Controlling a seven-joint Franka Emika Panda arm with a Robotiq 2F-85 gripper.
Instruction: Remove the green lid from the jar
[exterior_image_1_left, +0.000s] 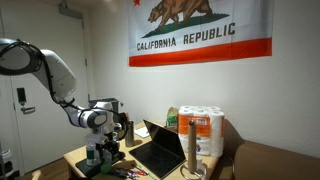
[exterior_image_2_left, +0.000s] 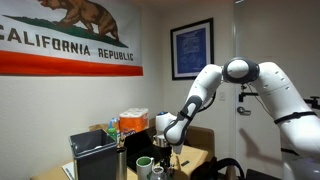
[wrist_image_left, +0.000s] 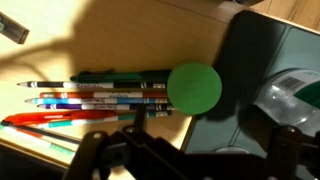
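In the wrist view the green lid (wrist_image_left: 193, 87) is a round flat green disc seen from straight above. It hides the jar beneath it, so the jar's body does not show. My gripper (wrist_image_left: 190, 150) is open. Its two dark fingers stand wide apart at the bottom of the picture, and the lid lies above the gap between them, untouched. In both exterior views the gripper (exterior_image_1_left: 101, 150) (exterior_image_2_left: 162, 148) points down, low over the cluttered table. In the first of them the lid shows small and green below the gripper.
Several pens and markers (wrist_image_left: 100, 98) lie side by side left of the lid. A clear plastic bottle (wrist_image_left: 287, 95) stands to its right on a dark grey-green surface (wrist_image_left: 250, 60). An open laptop (exterior_image_1_left: 158, 148) and paper-towel rolls (exterior_image_1_left: 205, 130) stand beside the gripper.
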